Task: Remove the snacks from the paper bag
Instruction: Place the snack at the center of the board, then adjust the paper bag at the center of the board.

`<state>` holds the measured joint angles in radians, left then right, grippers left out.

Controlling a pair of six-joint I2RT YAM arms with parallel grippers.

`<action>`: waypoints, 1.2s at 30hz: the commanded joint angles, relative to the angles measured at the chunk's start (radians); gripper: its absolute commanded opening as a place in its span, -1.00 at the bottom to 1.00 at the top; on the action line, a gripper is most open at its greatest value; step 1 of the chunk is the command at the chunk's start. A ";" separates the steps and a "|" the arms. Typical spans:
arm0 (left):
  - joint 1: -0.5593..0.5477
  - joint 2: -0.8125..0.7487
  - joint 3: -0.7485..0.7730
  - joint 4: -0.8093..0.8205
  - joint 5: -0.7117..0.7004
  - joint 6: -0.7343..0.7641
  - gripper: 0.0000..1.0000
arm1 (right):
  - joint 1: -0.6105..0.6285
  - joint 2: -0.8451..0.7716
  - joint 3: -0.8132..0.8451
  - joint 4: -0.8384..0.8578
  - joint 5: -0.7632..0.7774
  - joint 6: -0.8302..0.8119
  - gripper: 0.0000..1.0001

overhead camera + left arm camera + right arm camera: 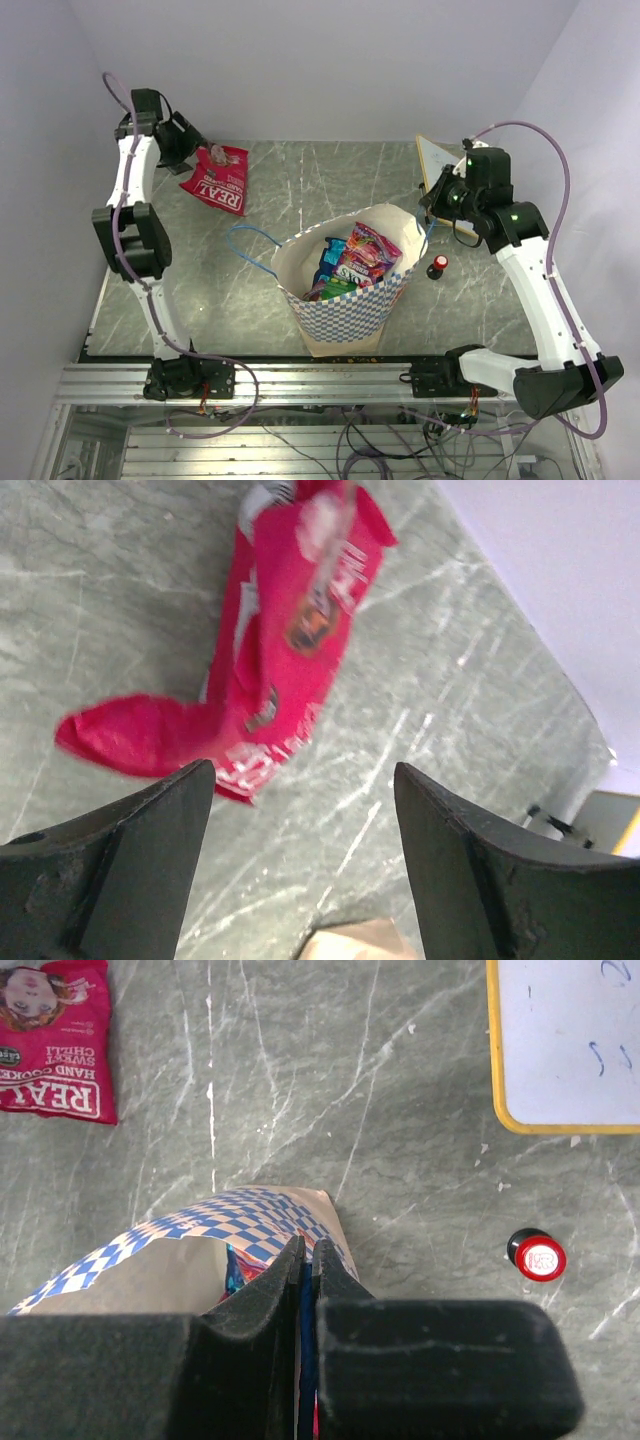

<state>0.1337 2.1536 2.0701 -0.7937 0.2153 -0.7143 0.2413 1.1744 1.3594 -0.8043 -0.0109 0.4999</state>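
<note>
A red snack packet marked "REAL" (pixel 218 180) lies on the table at the back left. My left gripper (pixel 200 150) hovers at its far end, open, with nothing between its fingers. In the left wrist view the packet (pixel 290 630) looks blurred, just beyond the fingertips. The checkered paper bag (pixel 345 305) stands upright in the middle. Inside it are pink-purple (pixel 370 250) and blue (pixel 330 258) snacks. My right gripper (pixel 432 207) is at the bag's right rim. In the right wrist view this gripper (pixel 305 1245) is shut on a blue cord handle above the bag (pixel 230 1222).
A small red-and-black knob (pixel 438 265) sits on the table right of the bag. A yellow-edged whiteboard (pixel 438 160) lies at the back right, partly under the right arm. The bag's other blue handle (pixel 250 245) loops out to the left.
</note>
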 commanded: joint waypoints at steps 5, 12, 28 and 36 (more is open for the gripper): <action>-0.070 -0.389 -0.249 0.112 0.126 0.028 0.71 | -0.005 -0.022 0.066 0.087 -0.025 -0.057 -1.00; -0.259 -0.577 -0.348 0.097 0.170 0.029 0.69 | -0.005 0.041 0.165 0.105 -0.083 -0.099 -1.00; -0.444 -0.803 -0.434 0.139 0.175 -0.074 0.76 | -0.004 0.362 0.536 0.186 -0.489 -0.160 -1.00; -0.570 -0.844 -0.480 0.247 0.232 -0.082 0.80 | 0.005 0.381 0.492 0.260 -0.766 -0.130 -1.00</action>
<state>-0.3668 1.3499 1.5993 -0.6407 0.4095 -0.8013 0.2432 1.6112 1.8671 -0.7376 -0.5705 0.3325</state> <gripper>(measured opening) 0.894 0.032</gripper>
